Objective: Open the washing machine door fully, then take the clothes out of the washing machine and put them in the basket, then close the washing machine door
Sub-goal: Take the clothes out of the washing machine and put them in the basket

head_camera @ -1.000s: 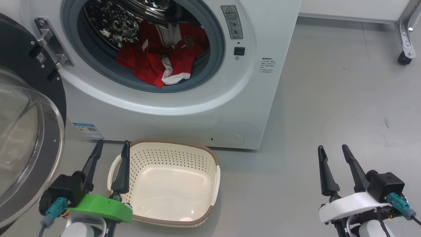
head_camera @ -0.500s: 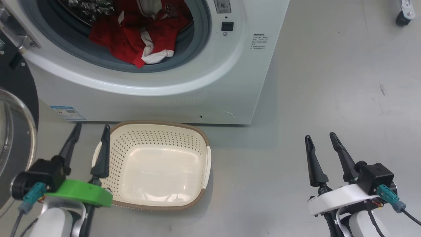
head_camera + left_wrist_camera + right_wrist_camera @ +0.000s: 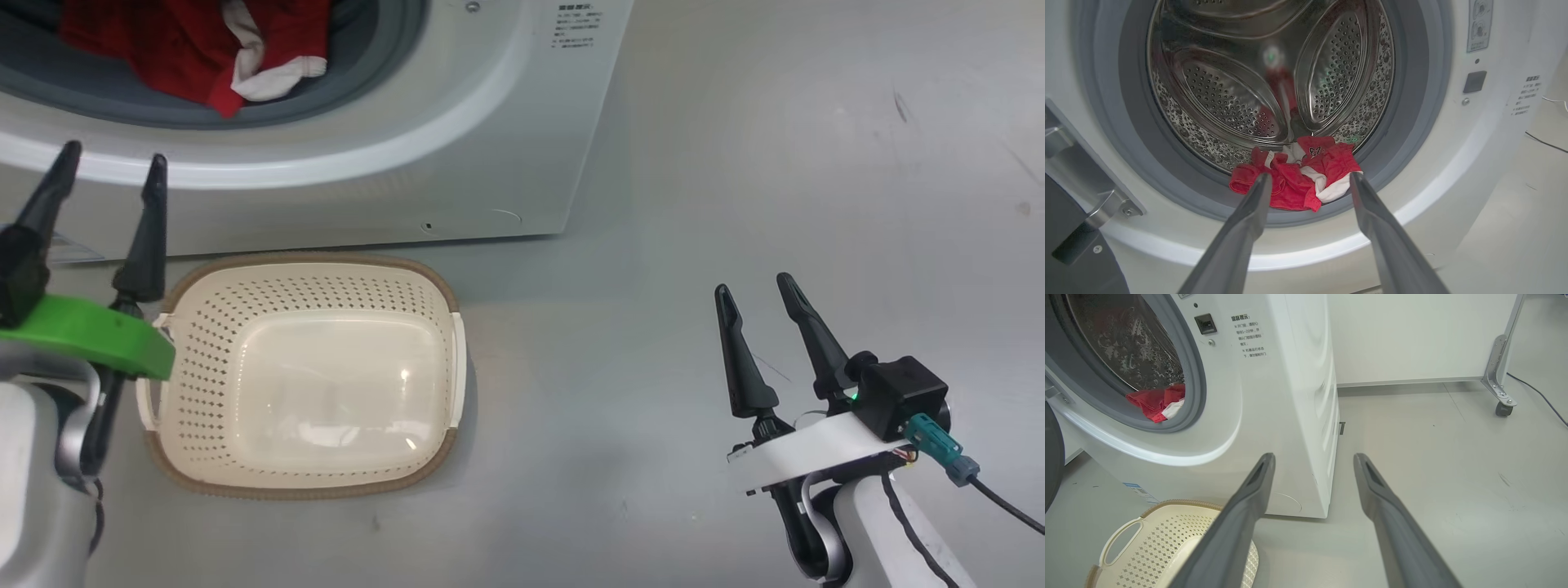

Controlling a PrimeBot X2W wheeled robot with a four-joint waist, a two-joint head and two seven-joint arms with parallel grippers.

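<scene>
Where the left gripper (image 3: 114, 153) points its two spread fingers, the washing machine (image 3: 457, 147) stands right ahead, a white box whose grey-rimmed drum hole faces that gripper squarely in the left wrist view. Off to that gripper's left and a little below it, the washing machine door (image 3: 1081, 269) hangs swung open on its metal hinge bracket (image 3: 1106, 204), only a dark slice of it in sight. Under both grippers spreads the grey floor (image 3: 735, 163). Just to the right of the left gripper sits the basket (image 3: 310, 260), against the foot of the machine, and that gripper's right finger crosses the basket's rear left corner in the head view. Ahead of the left gripper, framed between its fingertips in the left wrist view, lie the clothes (image 3: 163, 49), a red and white heap on the front lip of the drum, spilling onto the grey seal; the fingers stand apart and hold nothing, their tips short of the heap. Well to the right of the basket, the right gripper (image 3: 753, 284) hovers over bare floor, its fingers also wide apart with nothing between them, aimed past the machine's right front corner. Far ahead of it to the right stands a small caster wheel (image 3: 1502, 409).
</scene>
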